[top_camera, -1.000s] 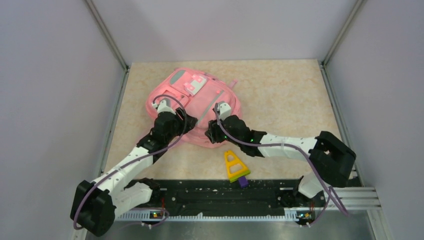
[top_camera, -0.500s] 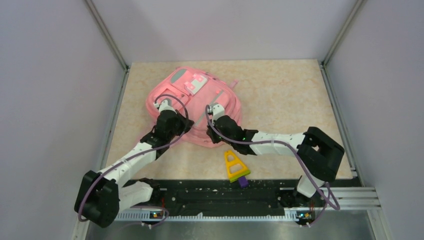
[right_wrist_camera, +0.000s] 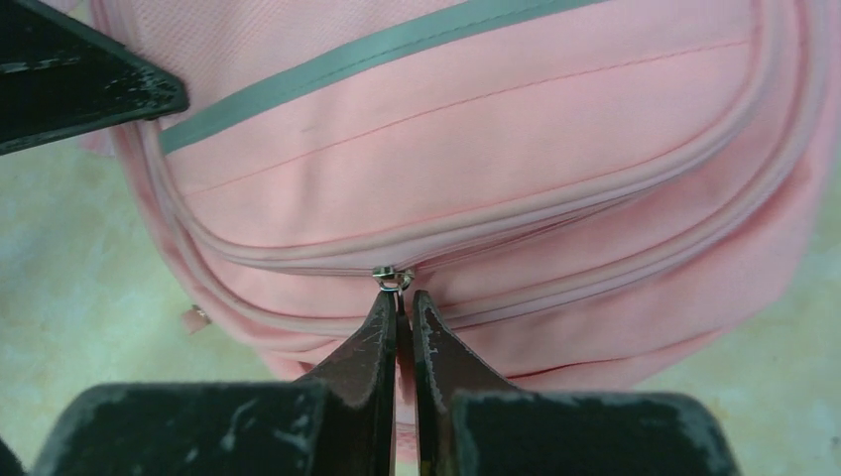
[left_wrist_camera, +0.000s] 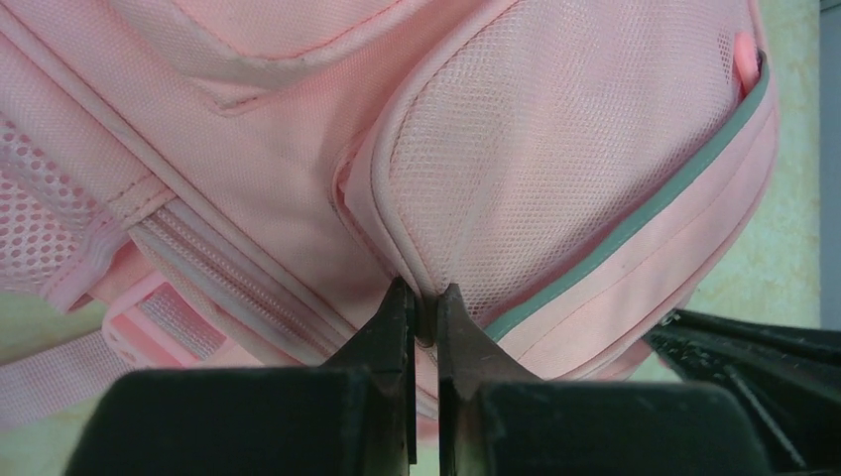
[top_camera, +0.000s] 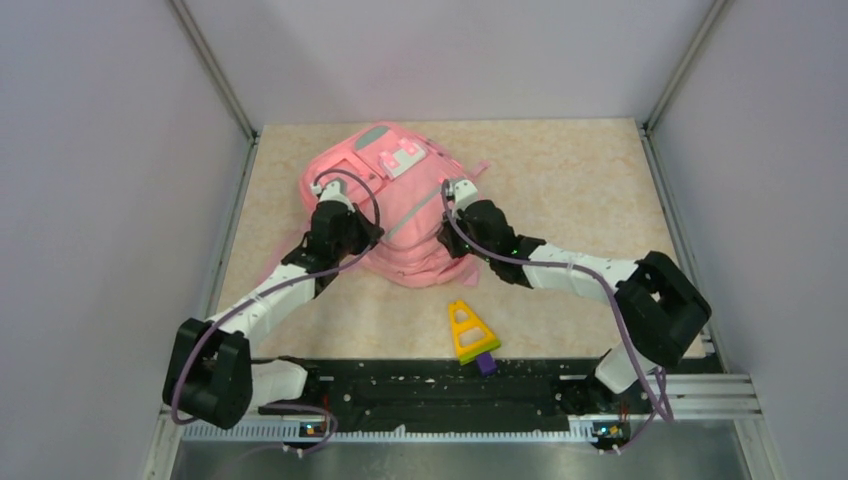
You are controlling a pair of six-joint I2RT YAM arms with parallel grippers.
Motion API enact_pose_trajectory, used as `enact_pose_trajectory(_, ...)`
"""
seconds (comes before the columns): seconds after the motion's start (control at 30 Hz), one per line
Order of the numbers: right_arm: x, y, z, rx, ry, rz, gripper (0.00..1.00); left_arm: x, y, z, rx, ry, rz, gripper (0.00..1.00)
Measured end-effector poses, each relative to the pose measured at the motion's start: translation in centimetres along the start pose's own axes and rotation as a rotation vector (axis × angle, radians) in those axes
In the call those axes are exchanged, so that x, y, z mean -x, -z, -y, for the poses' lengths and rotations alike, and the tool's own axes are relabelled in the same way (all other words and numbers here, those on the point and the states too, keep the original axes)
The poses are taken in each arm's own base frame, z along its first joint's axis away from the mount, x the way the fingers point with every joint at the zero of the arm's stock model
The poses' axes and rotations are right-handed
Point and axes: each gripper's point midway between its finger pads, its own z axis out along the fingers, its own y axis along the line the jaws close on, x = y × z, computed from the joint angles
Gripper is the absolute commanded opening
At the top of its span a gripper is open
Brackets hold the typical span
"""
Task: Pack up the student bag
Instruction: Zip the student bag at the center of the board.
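L arm (top_camera: 265, 300) reaches fwd from its base, wrist angled in toward centre. L gripper (left_wrist_camera: 424, 297): jaws almost together, w/ a fold of the student bag (left_wrist_camera: 555, 149) pinched betw. the tips. R arm (top_camera: 575, 270) stretches fwd and to the left, forearm low. R gripper (right_wrist_camera: 400, 302): jaws nearly touching, tips nipping the zipper pull (right_wrist_camera: 394, 279).

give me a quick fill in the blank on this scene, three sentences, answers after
1. The right gripper is shut on the ____ pull of the soft pink fabric backpack.
2. The left gripper is shut on the edge of the backpack's ____ pocket.
3. The yellow triangular plastic toy lies ____ the backpack and the black base rail.

Missing words: zipper; mesh; between
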Motion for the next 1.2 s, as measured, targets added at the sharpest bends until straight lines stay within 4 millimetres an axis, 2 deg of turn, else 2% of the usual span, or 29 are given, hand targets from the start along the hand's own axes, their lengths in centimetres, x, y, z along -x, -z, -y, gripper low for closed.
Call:
enact_pose_trajectory(0.13,1.3,-0.3,3.4,-0.036,0.018,0.011,0.00,1.1,-1.0,0.0,0.009,-0.067,0.007,0.00)
enact_pose_trajectory(0.33,2.9,-0.7,8.8,-0.116,0.046,0.013,0.00,4.0,-2.3,-1.2,0.069,-0.164,0.062,0.00)
enact_pose_trajectory(0.43,3.2,-1.1,10.1,-0.095,0.063,0.006,0.00,4.9,-2.7,-1.1,0.071,-0.215,0.077,0.00)
enact_pose_trajectory(0.47,3.1,-1.3,10.4,-0.083,0.072,-0.001,0.00,5.0,-2.8,-1.0,0.070,-0.233,0.077,0.05)
enact_pose_trajectory(0.53,3.4,-1.9,10.8,-0.059,0.098,-0.016,0.00,5.5,-3.1,-0.9,0.071,-0.268,0.075,0.33)
enact_pose_trajectory(0.57,3.4,-2.1,10.9,-0.043,0.111,-0.024,0.00,5.8,-3.2,-0.8,0.070,-0.291,0.077,0.44)
enact_pose_trajectory(0.67,3.5,-2.1,11.1,-0.001,0.143,-0.033,0.00,7.2,-3.2,-1.2,0.087,-0.360,0.096,0.66)
enact_pose_trajectory(0.8,3.1,-1.9,11.4,0.037,0.144,-0.037,0.00,9.0,-2.6,-1.0,0.103,-0.445,0.149,0.72)
enact_pose_trajectory(0.9,2.6,-1.7,11.3,0.054,0.137,-0.039,0.00,8.5,-1.9,1.8,0.056,-0.569,0.172,0.72)
enact_pose_trajectory(1.07,1.9,-0.9,10.7,0.077,0.119,-0.040,0.00,5.7,-0.9,9.5,-0.148,-0.794,0.234,0.73)
enact_pose_trajectory(1.2,1.7,-0.7,10.6,0.083,0.115,-0.041,0.00,3.2,-1.0,13.0,-0.261,-0.933,0.276,0.73)
